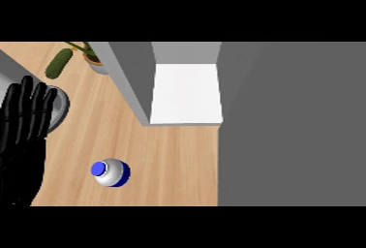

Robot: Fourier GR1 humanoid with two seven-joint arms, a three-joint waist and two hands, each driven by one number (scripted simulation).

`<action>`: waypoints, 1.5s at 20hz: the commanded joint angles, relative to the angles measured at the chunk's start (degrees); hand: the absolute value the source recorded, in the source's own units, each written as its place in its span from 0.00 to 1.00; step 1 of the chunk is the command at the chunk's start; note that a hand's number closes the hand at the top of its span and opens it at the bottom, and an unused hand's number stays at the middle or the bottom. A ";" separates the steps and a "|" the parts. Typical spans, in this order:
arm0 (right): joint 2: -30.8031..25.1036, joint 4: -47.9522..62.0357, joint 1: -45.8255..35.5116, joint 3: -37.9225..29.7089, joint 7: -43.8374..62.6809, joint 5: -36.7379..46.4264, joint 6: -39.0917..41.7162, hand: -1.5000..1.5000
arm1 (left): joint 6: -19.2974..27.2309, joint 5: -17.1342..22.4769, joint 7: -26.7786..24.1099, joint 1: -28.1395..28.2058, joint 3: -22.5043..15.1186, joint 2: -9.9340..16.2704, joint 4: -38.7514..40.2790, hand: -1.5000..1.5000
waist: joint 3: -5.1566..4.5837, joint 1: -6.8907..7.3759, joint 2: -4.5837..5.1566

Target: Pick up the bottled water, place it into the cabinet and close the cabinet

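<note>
The bottled water (110, 172) stands upright on the wooden counter (172, 155), seen from above as a silvery round body with a blue cap. Behind it, the cabinet (184, 92) stands with its door (132, 82) swung open to the right, and its white inside shows nothing in it. My left hand (22, 131) rests at the view's left edge, fingers straight and pointing up, apart from the bottle. My right hand does not show.
A green cucumber (58, 63) and a potted plant (89, 54) sit at the back left. Part of a grey round dish (60, 107) lies behind my left hand. A large grey surface (293, 126) fills the right side.
</note>
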 commanded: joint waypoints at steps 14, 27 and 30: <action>-0.41 -19.24 15.94 11.96 7.79 -2.92 5.89 0.00 | 39.66 -20.32 8.53 22.37 -27.69 -4.99 -16.48 0.00 | 1.49 0.69 -1.00; 2.58 -25.14 13.78 21.82 17.13 6.90 0.79 0.00 | 50.05 -35.80 13.62 30.09 -43.90 -5.00 -16.82 0.00 | 1.47 1.06 -0.88; 4.12 -20.09 10.06 21.87 15.52 8.48 -0.69 0.00 | 48.15 -34.89 16.62 28.04 -40.91 -3.73 -15.37 0.00 | 1.45 1.03 -0.73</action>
